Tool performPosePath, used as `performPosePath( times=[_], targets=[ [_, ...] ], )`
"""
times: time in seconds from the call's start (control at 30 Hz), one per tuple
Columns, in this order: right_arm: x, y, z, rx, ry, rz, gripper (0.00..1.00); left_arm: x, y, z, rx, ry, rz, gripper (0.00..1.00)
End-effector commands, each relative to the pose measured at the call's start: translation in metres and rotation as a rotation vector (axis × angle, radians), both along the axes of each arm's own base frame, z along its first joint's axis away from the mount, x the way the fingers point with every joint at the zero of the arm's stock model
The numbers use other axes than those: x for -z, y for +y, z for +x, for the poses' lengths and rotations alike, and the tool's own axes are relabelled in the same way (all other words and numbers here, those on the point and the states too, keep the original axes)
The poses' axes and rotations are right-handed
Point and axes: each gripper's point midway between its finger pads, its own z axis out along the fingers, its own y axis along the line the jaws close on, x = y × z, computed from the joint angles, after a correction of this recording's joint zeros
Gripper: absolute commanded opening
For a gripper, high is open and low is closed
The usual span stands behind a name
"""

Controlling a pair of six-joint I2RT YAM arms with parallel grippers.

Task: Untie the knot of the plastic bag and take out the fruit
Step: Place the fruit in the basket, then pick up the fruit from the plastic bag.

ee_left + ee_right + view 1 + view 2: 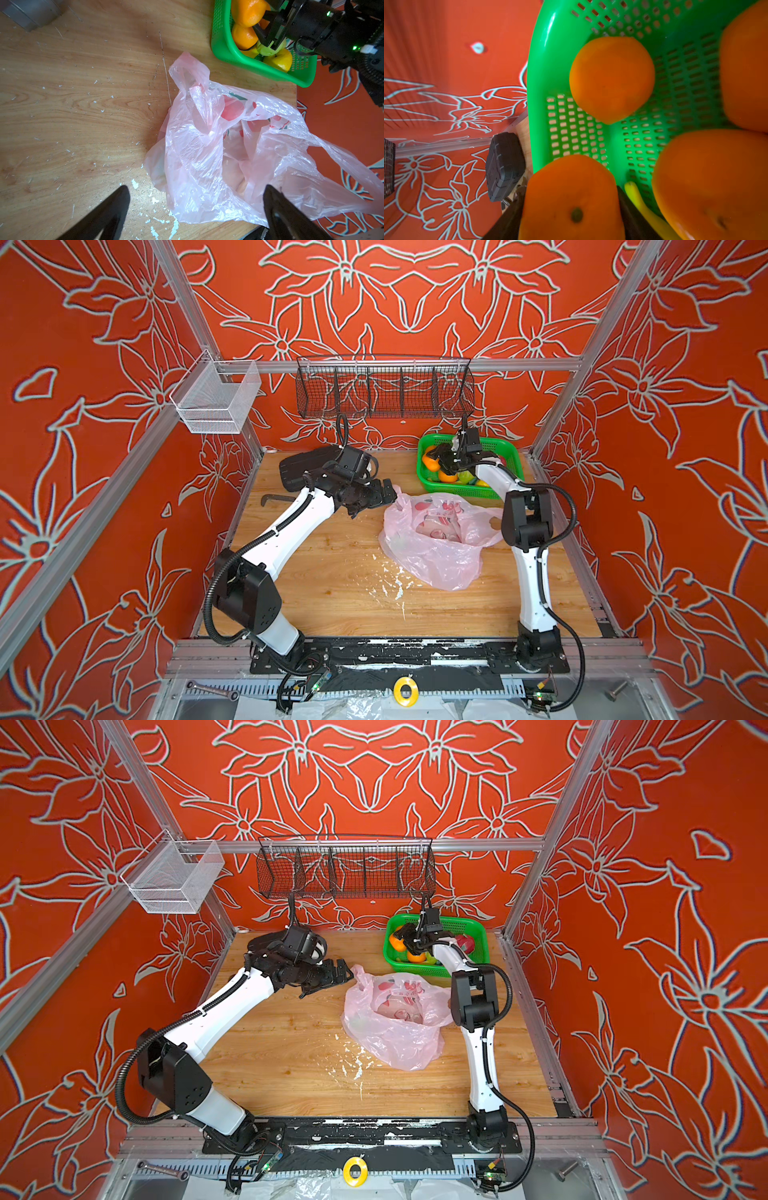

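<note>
The right gripper (571,218) has its fingers (631,216) closed across the middle of an orange (571,197), held over the green basket (546,62) where other fruit (612,79) lies (firm, round, smooth-skinned, so likely to roll if pinched off-centre). The left gripper (197,209) hangs wide open above the plastic bag (197,155), slack and unknotted on the worktop (324,572) just beside the basket; that thin, slippery film is best taken by a handle loop (187,68).
</note>
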Motion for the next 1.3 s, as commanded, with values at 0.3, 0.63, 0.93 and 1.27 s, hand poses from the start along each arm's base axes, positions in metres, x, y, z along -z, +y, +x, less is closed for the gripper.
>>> performPosePath(
  times=[0.3, 0.63, 0.93, 1.27],
  targets=[
    [0.005, -0.015, -0.012, 0.053, 0.055, -0.043, 0.81, 0.012, 0.002, -0.035, -0.019, 0.093, -0.021, 0.99],
    [-0.061, -0.041, -0.058, 0.052, -0.101, -0.091, 0.86, 0.031, -0.014, -0.060, -0.090, 0.243, 0.034, 0.93],
    [-0.134, -0.041, -0.131, -0.091, -0.236, -0.162, 0.85, 0.048, -0.033, -0.059, -0.111, 0.352, 0.047, 0.99],
    [-0.173, 0.008, -0.237, -0.382, -0.257, -0.358, 0.83, 0.084, -0.045, -0.037, -0.065, 0.455, 0.178, 1.00]
  ],
)
